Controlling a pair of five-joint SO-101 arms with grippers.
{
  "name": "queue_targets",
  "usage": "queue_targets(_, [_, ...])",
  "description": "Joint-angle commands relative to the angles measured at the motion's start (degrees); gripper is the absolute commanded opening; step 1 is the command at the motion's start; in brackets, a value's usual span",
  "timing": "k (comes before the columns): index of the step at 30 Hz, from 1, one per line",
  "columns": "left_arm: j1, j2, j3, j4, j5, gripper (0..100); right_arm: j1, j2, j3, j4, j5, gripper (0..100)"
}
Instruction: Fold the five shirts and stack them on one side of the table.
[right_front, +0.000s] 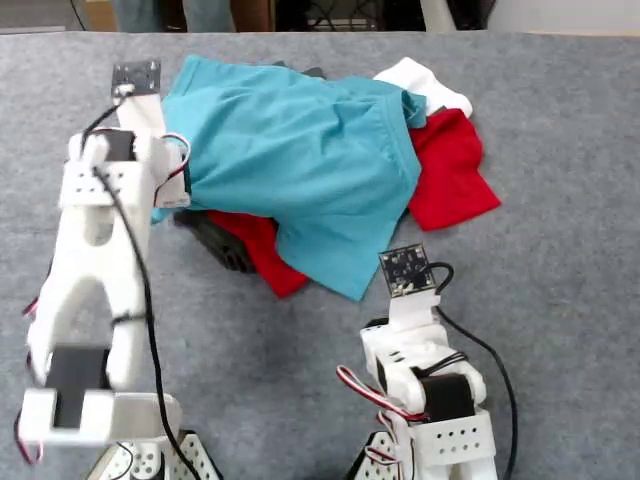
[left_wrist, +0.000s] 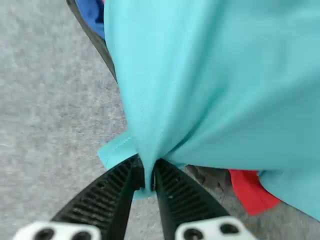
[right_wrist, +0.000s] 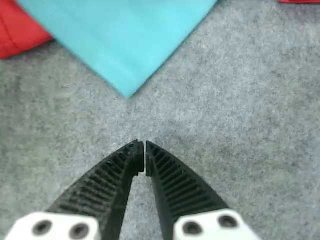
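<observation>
A turquoise shirt (right_front: 300, 150) lies spread over a pile of shirts on the grey table (right_front: 560, 300). Under it a red shirt (right_front: 455, 175) sticks out on the right and at the front (right_front: 270, 250), a white one (right_front: 425, 85) shows at the back, and a dark one (right_front: 215, 240) at the front left. My left gripper (left_wrist: 147, 180) is shut on a pinched fold of the turquoise shirt (left_wrist: 210, 80) at the pile's left edge. My right gripper (right_wrist: 145, 152) is shut on nothing, low over bare table just short of the turquoise shirt's front corner (right_wrist: 127, 92).
A blue cloth (left_wrist: 95, 15) and a dark edge (left_wrist: 97, 45) show under the turquoise shirt in the left wrist view. Bare table stretches to the right of the pile and along the front.
</observation>
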Motion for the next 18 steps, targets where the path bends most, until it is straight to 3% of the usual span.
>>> queue_targets(1, [-1.4, -12.0, -3.0, 4.3, -3.5, 3, -0.6, -4.3, -0.3, 0.4, -0.5, 1.5])
queue_targets(9, [-14.0, -29.4, -2.9, 11.4, -6.0, 3, -2.9, -4.3, -0.3, 0.4, -0.1, 1.5])
queue_targets(14, [-29.8, -35.4, -2.9, 13.7, -6.0, 3, -10.5, -4.3, -0.3, 0.4, -0.4, 1.5])
queue_targets(18, [-44.0, -40.6, -2.9, 13.5, -6.0, 3, -11.6, -4.3, -0.3, -0.4, -0.3, 1.5])
